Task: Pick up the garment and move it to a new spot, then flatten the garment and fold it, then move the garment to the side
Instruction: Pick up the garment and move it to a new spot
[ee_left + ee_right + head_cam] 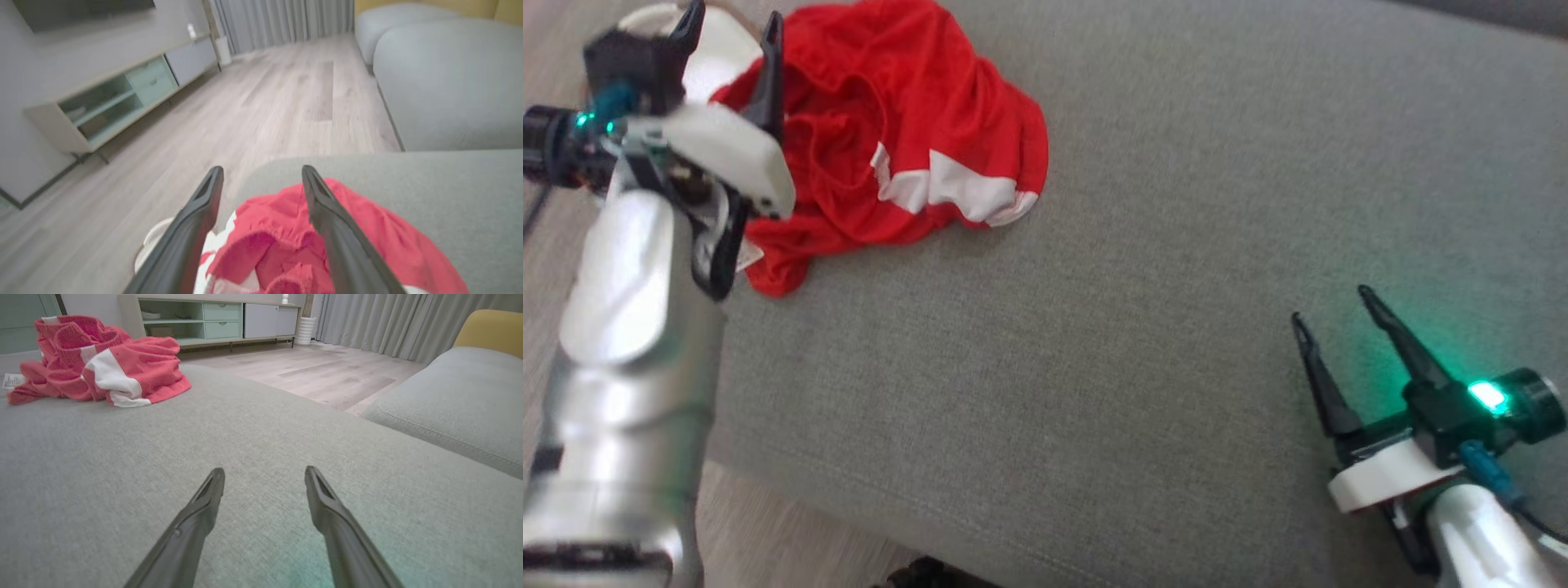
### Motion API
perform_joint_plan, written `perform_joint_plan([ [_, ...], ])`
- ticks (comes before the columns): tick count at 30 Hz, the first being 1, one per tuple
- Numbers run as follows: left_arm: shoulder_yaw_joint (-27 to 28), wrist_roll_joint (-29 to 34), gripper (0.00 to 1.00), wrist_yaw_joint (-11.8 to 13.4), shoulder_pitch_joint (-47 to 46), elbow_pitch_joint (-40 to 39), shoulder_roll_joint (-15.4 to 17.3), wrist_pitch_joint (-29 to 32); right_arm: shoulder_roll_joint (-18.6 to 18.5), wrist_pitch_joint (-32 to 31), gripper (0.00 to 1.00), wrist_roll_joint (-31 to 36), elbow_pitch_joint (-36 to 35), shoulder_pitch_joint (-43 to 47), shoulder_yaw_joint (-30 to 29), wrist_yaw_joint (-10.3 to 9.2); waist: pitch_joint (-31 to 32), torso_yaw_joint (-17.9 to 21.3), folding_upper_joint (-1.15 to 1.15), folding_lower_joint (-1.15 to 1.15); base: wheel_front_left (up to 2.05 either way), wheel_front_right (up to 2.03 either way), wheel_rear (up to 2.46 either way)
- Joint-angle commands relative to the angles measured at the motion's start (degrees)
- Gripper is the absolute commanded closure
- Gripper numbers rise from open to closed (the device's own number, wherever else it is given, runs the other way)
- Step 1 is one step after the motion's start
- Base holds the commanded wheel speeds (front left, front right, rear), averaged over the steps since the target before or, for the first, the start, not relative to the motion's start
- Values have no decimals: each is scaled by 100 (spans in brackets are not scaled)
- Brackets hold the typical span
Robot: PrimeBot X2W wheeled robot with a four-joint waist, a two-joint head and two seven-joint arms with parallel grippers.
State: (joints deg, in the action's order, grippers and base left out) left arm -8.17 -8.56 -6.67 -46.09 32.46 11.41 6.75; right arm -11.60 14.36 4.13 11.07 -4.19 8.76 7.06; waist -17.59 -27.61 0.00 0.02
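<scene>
You have the red garment (890,139) lying crumpled in a heap near the left edge of the grey sofa cushion (1135,343), its white bands facing up; a small white label pokes out at its near side. Your left gripper (731,28) hovers over the heap's left part, jaws released and spread wide, nothing between them; in the left wrist view the two fingers straddle the red folds. Your right gripper (1331,306) sits well apart from the garment, low over bare cushion, jaws likewise released; wooden floor (265,102) and a low sideboard (212,322) lie beyond.
</scene>
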Motion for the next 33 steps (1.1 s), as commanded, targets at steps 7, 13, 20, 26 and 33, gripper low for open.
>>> perform_joint_plan([
  [7, -239, -291, 0, -73, -864, 1468, 233, 804, -343, 63, 0, 42, -369, -20, 76, 43, -440, -37, 0, -2, 0, 0, 0],
  [13, -766, -891, 0, -79, -831, 2228, 121, 950, -381, 63, 0, 70, -448, -66, 132, 43, -576, 10, 0, -2, 0, 0, 0],
  [20, -1343, -1437, 100, -80, -855, 2491, 227, 681, -398, 63, 0, 39, -479, -99, 125, 43, -586, 15, 0, -2, 0, 0, 0],
  [26, -1751, -1735, 100, -81, -1150, 2378, 404, 271, -160, 63, 0, -54, -365, -69, 196, 43, -140, 63, 0, -2, 0, 0, 0],
  [33, -2469, -2293, 100, -81, -1533, 1584, 667, 354, 315, 63, 0, -192, -224, -45, 314, 43, 705, 445, 0, -2, 0, 0, 0],
])
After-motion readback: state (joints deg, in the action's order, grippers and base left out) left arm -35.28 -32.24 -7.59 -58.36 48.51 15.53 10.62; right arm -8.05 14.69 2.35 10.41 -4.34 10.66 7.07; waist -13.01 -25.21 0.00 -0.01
